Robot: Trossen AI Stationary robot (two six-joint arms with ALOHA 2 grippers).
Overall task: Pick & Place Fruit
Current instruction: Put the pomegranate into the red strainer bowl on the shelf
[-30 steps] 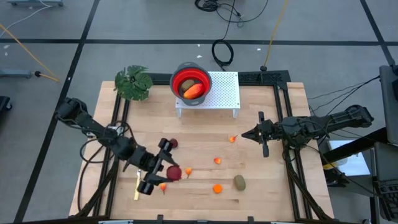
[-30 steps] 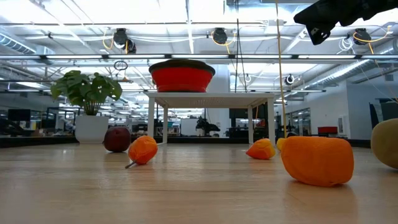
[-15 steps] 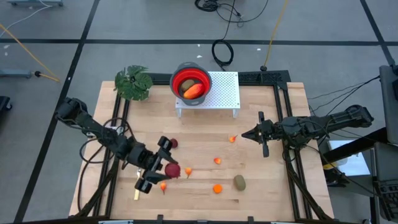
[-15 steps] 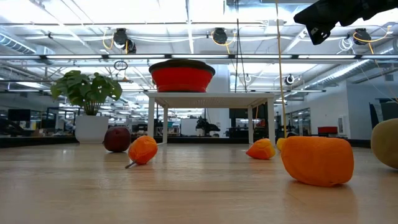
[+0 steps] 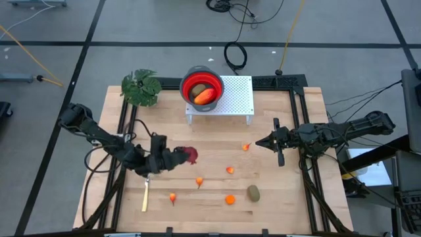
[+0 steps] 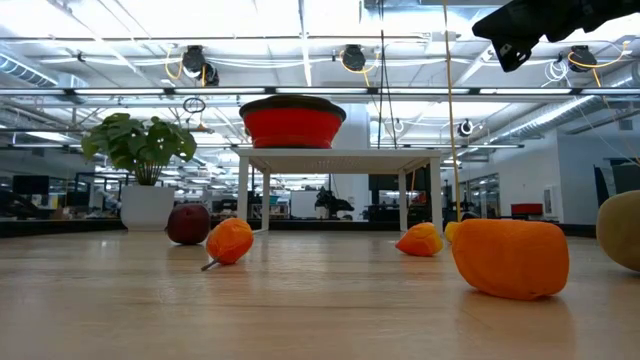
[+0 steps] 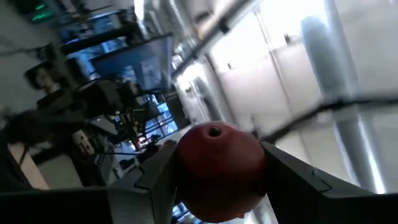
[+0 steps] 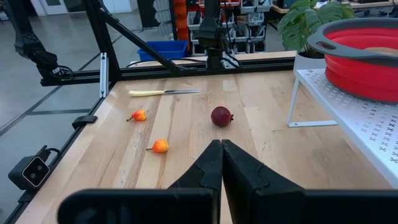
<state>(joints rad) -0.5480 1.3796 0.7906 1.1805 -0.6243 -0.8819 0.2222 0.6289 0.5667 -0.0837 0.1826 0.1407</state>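
The left tool [image 5: 179, 157], pinching a dark red ball [image 5: 189, 155], has moved it sideways high above the counter [image 5: 289, 197] since a moment ago, ready for the red bowl [image 5: 202, 85].

This is a robotics lab set in a large open industrial hall. A wooden worktop [image 5: 210, 191] sits in a black metal frame [image 8: 186, 67] on a grey floor [image 5: 59, 66] marked with dark lines and strewn with loose cables [image 5: 235, 54]. Beyond the worktop, ceiling pipes [image 6: 300, 92], bright overhead lights and rows of equipment benches fill the room.
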